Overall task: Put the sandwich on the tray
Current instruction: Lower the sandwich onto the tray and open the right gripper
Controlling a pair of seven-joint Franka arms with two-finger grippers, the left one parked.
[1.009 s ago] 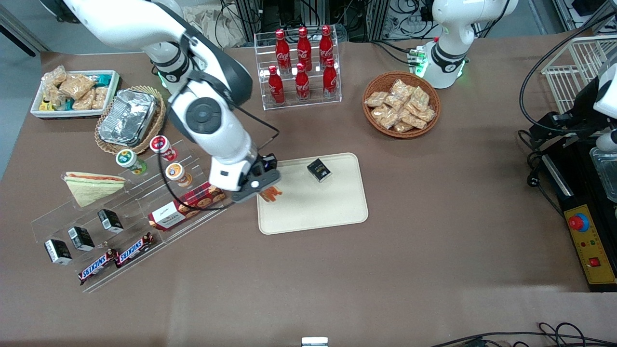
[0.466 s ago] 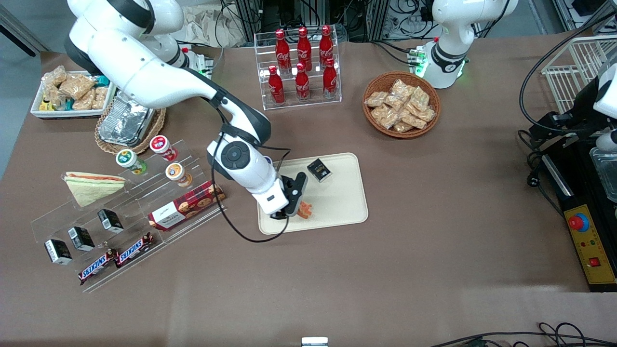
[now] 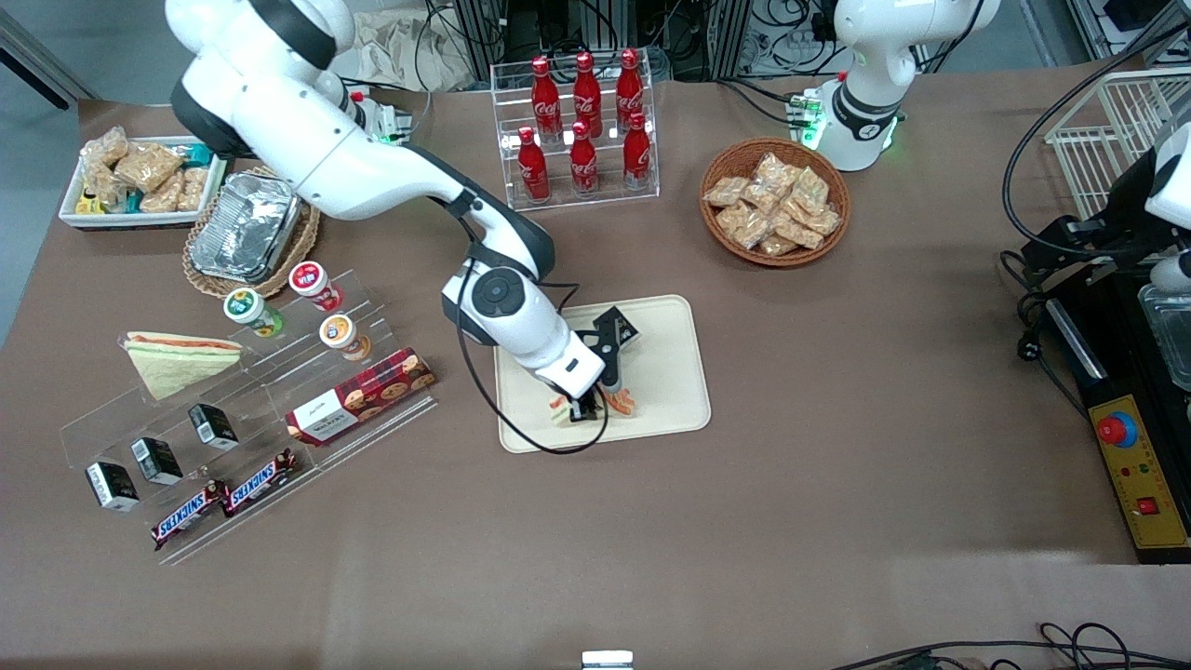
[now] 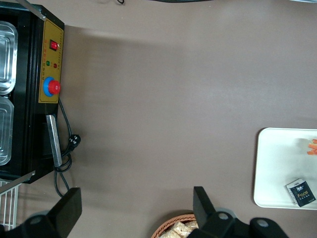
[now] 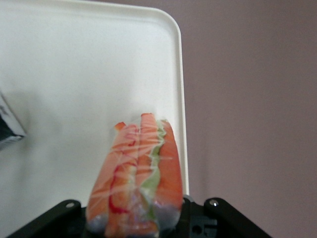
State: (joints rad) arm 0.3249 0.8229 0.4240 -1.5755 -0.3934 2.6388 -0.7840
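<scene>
My right gripper (image 3: 592, 403) is shut on the sandwich (image 3: 619, 402), a clear-wrapped wedge with red-orange and pale green filling stripes (image 5: 138, 168). It holds the sandwich low over the cream-beige tray (image 3: 665, 409), above the part nearer the front camera, close to the tray's rim (image 5: 181, 99). Whether the sandwich touches the tray cannot be told. The gripper body hides most of the sandwich in the front view. The left wrist view shows the tray (image 4: 280, 168) with a bit of orange filling (image 4: 312, 148) at the picture's border.
A small black box (image 3: 618, 328) lies on the tray, farther from the front camera than the gripper. Toward the working arm's end stand an acrylic shelf (image 3: 391, 409) holding another wedge sandwich (image 3: 177, 358), cups, cookies and bars, and a foil container (image 3: 244, 226). Cola bottles (image 3: 582, 126) and a snack basket (image 3: 774, 200) stand farther back.
The gripper has carried the sandwich from the tray's edge nearest the acrylic shelf across the tray toward the parked arm's end, and has turned as it went.
</scene>
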